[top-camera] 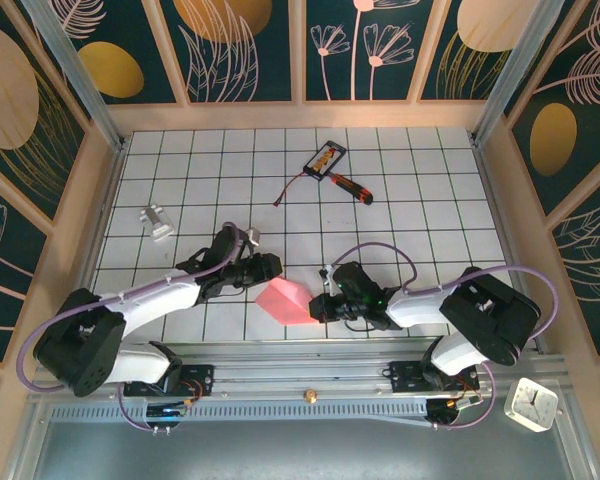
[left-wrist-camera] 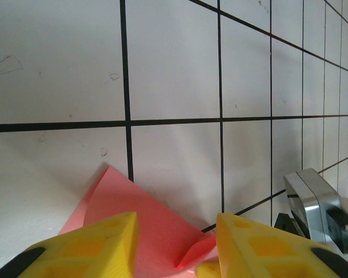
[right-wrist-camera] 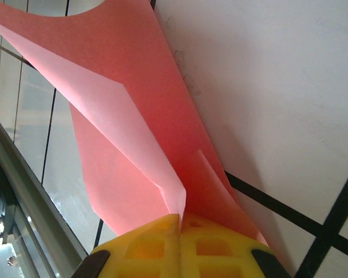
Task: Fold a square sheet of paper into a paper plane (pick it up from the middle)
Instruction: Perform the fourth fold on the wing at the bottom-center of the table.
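1. White tiled bench (top-camera: 380,215) with a black grid carries the work. Dark floral panels in pale wooden frames wall it in on three sides.
2. Nearest the arm bases, just beyond the metal rail (top-camera: 310,358), lies the square sheet of paper (top-camera: 285,300). It is partly folded: thin, matte, pink-red, with one flap raised and curling. Its creases look soft rather than pressed flat.
3. Right claw (top-camera: 318,305): the yellow fingers are closed tight on a folded corner of the sheet. The right wrist view shows the layers pinched between them.
4. Left claw (top-camera: 268,272): the jaws stand apart, straddling the opposite corner of the sheet. The left wrist view shows paper between the fingers (left-wrist-camera: 87,243), with no clamping evident.
5. Step in hand (judgement): an early fold. No dart outline or centre ridge has formed yet.
6. Next move (judgement): bring the raised flap down in line with the edge beneath it, then press along the crease. Thin paper buckles easily, so the anchoring grip must hold while the other claw presses.
7. Farther out and well apart from the work are a small pale block (top-camera: 157,222), a red-handled screwdriver (top-camera: 352,185) and a black-and-orange card (top-camera: 326,157).
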`<state>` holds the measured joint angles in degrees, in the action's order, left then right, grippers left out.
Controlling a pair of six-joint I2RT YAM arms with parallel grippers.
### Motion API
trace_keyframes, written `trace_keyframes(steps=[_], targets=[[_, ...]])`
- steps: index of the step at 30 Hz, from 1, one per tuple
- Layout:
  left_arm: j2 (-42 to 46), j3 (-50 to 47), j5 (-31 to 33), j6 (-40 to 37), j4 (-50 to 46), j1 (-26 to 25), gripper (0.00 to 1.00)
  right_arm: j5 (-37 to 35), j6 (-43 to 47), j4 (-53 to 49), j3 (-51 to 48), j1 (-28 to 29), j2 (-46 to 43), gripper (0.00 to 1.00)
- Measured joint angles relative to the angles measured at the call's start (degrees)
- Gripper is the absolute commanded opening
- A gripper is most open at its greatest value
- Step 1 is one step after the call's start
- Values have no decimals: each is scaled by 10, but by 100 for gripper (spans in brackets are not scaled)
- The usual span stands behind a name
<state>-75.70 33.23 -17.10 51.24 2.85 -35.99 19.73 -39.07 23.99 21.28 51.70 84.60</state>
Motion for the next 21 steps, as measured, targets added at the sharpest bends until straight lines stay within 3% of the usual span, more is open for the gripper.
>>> trace_keyframes(steps=[7, 13, 21], targets=[[33, -8, 31, 1, -28, 0, 42, -4, -55, -16, -1, -21, -23, 0], [34, -8, 41, 2, -31, 0, 41, -52, -137, -44, 0, -40, -87, 0], [-70, 8, -16, 28, 33, -30, 18, -99, -209, -71, 25, -16, -78, 0]])
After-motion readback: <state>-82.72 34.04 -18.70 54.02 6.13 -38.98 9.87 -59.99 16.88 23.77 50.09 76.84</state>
